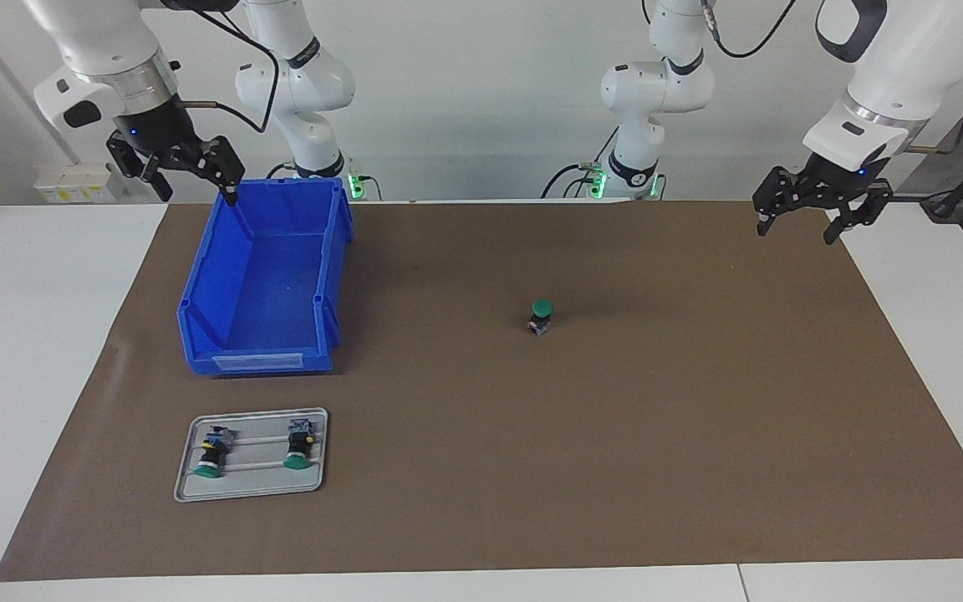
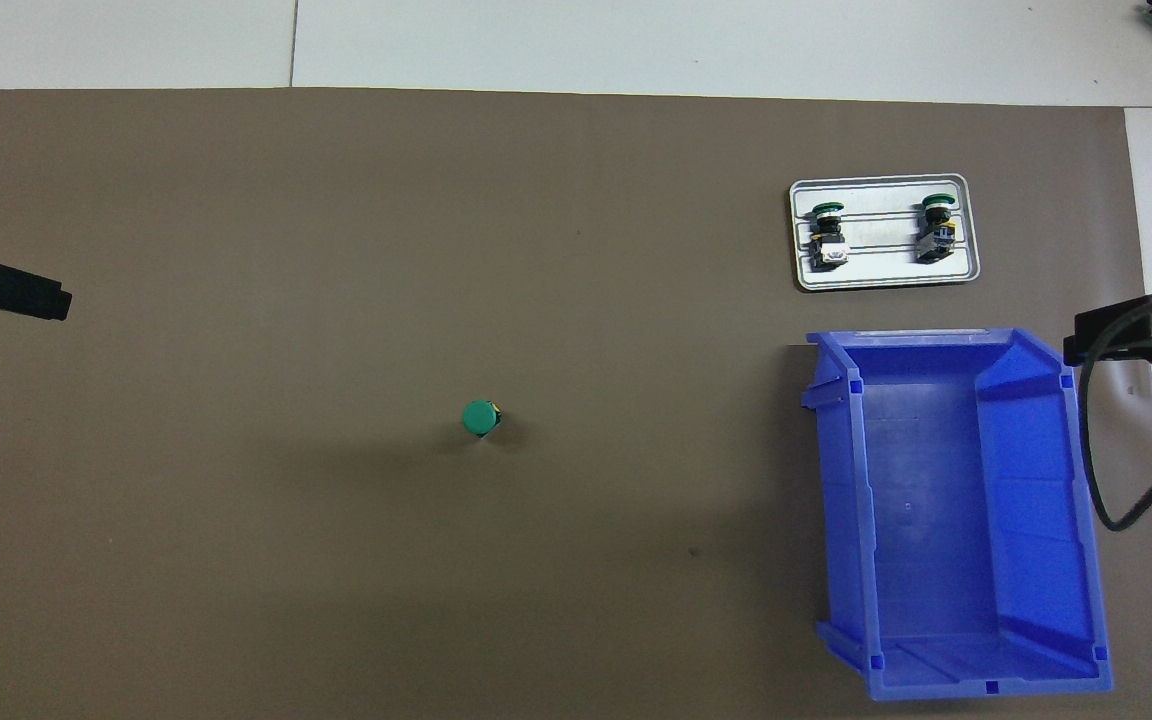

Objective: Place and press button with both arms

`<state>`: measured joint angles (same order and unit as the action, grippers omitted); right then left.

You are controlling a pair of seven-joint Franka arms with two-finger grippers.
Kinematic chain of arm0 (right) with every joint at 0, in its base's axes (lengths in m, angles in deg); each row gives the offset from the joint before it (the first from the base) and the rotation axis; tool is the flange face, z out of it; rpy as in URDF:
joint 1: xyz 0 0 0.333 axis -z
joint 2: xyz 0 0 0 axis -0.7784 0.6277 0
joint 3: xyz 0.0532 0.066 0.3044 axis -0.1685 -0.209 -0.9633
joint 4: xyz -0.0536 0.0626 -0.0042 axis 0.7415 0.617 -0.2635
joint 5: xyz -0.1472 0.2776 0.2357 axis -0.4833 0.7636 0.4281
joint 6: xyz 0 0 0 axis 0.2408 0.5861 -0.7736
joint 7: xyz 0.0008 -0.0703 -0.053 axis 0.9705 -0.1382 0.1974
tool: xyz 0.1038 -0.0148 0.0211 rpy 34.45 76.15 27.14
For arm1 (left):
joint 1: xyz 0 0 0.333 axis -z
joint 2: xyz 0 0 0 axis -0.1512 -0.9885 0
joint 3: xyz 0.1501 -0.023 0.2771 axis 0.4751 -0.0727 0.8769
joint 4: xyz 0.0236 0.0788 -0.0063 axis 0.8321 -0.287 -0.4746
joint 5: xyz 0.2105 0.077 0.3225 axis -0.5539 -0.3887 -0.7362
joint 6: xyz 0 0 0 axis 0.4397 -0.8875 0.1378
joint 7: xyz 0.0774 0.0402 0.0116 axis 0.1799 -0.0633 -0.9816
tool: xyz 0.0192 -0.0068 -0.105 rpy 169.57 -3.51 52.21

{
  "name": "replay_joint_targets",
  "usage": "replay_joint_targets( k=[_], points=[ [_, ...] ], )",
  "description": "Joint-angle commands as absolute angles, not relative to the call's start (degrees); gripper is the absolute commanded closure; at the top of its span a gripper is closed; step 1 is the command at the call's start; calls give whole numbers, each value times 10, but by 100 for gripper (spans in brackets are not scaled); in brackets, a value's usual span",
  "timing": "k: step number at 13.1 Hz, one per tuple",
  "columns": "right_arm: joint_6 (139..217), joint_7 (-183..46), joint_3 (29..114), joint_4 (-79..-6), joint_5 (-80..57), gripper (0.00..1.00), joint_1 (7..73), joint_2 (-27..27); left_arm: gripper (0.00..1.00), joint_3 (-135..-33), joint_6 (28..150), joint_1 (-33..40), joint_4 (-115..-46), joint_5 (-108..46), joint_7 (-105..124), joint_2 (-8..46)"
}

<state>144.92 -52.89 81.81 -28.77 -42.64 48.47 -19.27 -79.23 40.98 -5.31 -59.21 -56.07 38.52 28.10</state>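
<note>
**Button upright mid-mat, both grippers up and apart**

Button (image 1: 541,317) stands upright, green cap up, alone near the middle of the brown mat (image 1: 615,468), a bit toward the left arm's end, well clear of every edge. Nothing touches it.

Left gripper (image 1: 821,219) hangs in the air over the mat toward the left arm's end; fingers spread, holding nothing. Right gripper (image 1: 194,178) hangs w/ fingers apart over the tray-side end of the blue bin (image 1: 197,301), also holding nothing. Overhead view shows only their tips at the frame sides.

Bin sits on the mat toward the right arm's end, touching the robots' edge. Grey tray (image 1: 251,493) lies farther from the robots than the bin, near the mat's outer edge; 2 spare buttons (image 1: 214,453) lie on their sides in it, apart.
</note>
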Motion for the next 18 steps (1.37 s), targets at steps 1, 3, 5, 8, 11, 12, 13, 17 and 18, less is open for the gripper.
replay_joint_targets(
  k=[1,3,5,8,11,12,13,17,18],
  points=[
    [1447,-531,815,-304,-415,0,488,-208,0,-800,413,-54,-621,-567,392,304],
    [1447,-535,820,-301,-416,0,497,-208,0,-800,422,-53,-618,-567,394,301],
    [1445,-531,822,-298,-416,0,496,-214,0,-800,416,-51,-618,-569,390,302],
    [1445,-543,818,-306,-416,0,488,-218,0,-800,397,-54,-622,-569,389,305],
    [1539,-479,816,-362,-413,0,403,-206,0,-800,383,-60,-624,-569,389,308],
    [1568,-437,816,-379,-412,0,366,-200,0,-800,383,-60,-624,-569,389,308],
    [1602,-403,816,-396,-410,0,332,-200,0,-800,382,-59,-623,-569,389,308],
    [1664,-270,816,-398,-406,0,224,-149,0,-800,383,-59,-624,-569,389,308],
    [1683,-234,816,-396,-406,0,194,-128,0,-800,383,-59,-624,-569,389,308]
  ],
)
